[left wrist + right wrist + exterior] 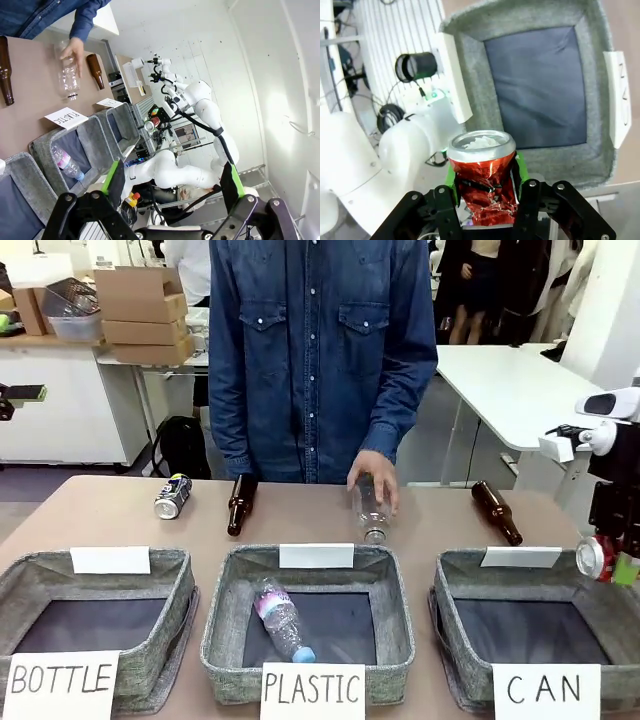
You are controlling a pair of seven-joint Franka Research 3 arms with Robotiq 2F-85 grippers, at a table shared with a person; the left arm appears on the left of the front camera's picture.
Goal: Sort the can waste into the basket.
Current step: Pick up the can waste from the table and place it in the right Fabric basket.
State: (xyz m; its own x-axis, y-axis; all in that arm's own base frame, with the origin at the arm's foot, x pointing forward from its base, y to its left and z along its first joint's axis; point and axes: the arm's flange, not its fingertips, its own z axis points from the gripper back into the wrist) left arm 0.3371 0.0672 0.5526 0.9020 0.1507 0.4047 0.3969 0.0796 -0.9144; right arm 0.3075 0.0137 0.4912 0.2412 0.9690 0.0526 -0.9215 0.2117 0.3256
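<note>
The basket (452,590) lettered CAN stands at the right of the surface (100,510). Above its far right part we see the right tool (484,180) clenched on the crushed red can (481,150). Beside it, the PLASTIC basket (215,640) holds a clear bottle (280,620). The blue and silver can (172,496) lies far left, well apart. Our left tool (172,170) gapes wide, grasping nothing.
</note>
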